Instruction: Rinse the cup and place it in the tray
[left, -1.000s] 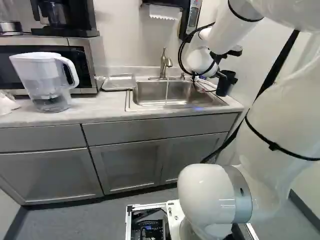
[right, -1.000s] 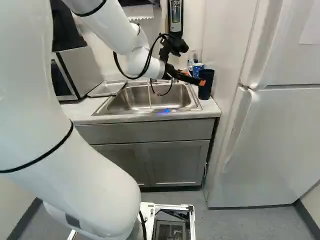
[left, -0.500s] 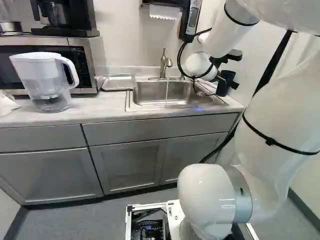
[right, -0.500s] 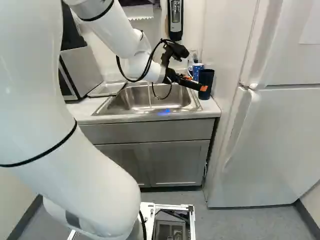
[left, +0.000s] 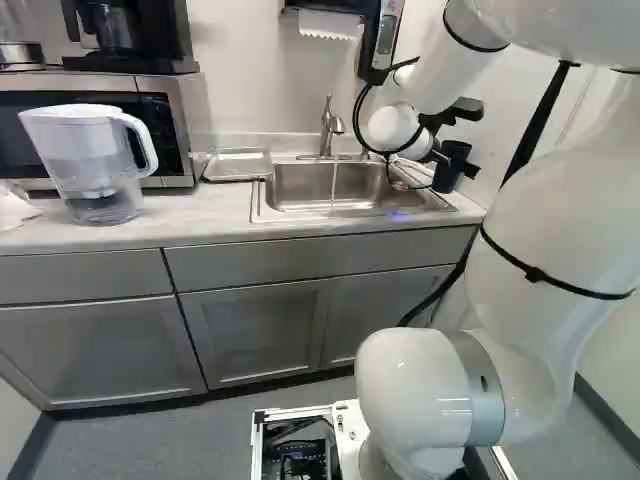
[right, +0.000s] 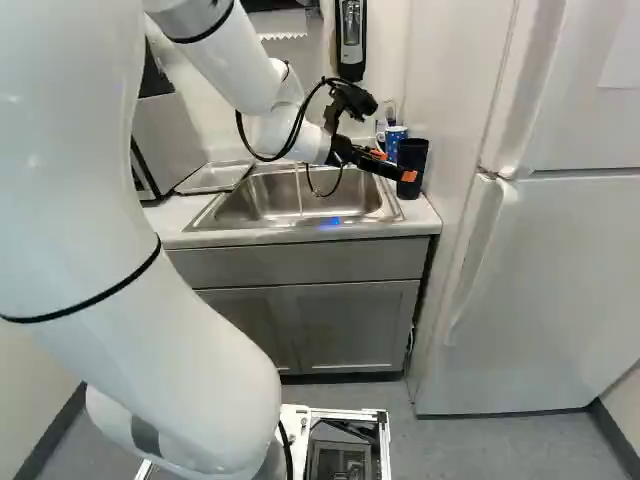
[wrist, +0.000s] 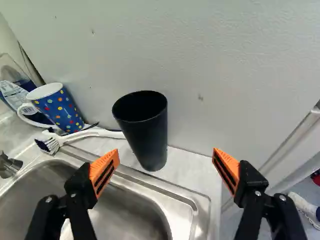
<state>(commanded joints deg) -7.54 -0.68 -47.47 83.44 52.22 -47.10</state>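
My gripper (right: 393, 165) is over the sink's right rear corner in the right base view, close to the black cup (right: 413, 168). In the wrist view the gripper (wrist: 166, 154) stands wide open. Ahead of its fingers, roughly between their lines, the black cup (wrist: 148, 132) stands upright on the counter strip between sink and wall, with nothing gripped. The metal sink (left: 312, 186) has a faucet (left: 328, 130) behind it, and a thin stream seems to fall into the basin. The tray (left: 239, 164) lies left of the sink.
Beside the black cup are a dotted blue mug (wrist: 60, 107), a white brush (wrist: 90, 133) and a clear bottle (wrist: 15, 90) with blue liquid. The wall rises right behind the cup. A pitcher (left: 90, 165) and microwave (left: 180, 120) are farther left; a fridge (right: 560, 280) stands right.
My gripper has tilted and dropped slightly at the cup, mostly in the first half second. The arm's large upper links have swung a little leftward in the left base view. The base has stayed put.
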